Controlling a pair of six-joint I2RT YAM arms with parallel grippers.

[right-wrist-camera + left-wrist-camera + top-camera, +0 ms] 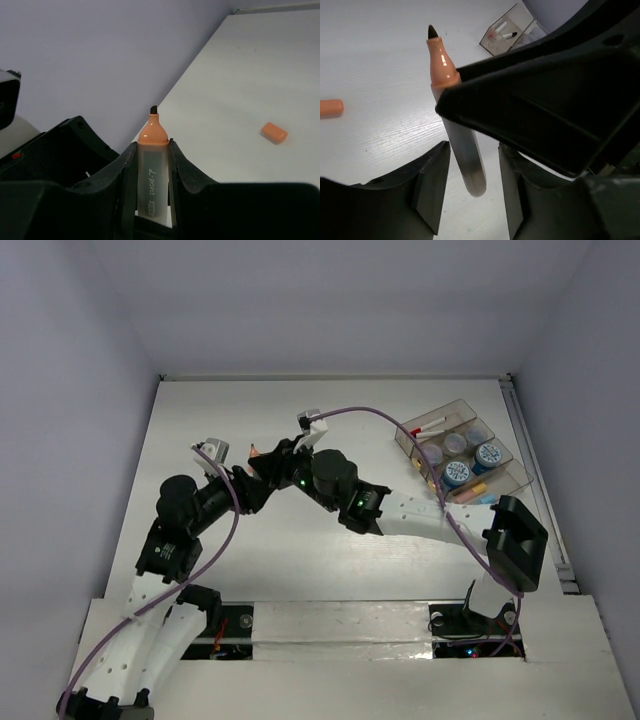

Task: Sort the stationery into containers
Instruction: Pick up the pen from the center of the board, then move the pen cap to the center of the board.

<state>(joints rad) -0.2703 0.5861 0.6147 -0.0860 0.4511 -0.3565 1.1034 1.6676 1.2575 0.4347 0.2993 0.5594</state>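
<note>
orange marker tight between right tool fingers

You see the right gripper clamped on the orange marker, uncapped, black tip upward | an orange cap lies alone on the white table, well apart, at your right

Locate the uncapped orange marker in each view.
Top external: orange marker, centre-left, just above mid-height.
Left wrist: marker at centre, tip pointing up.
Right wrist: marker at bottom centre, in the right gripper.
Shared landmark: loose orange cap, seen in both wrist views only.
</note>
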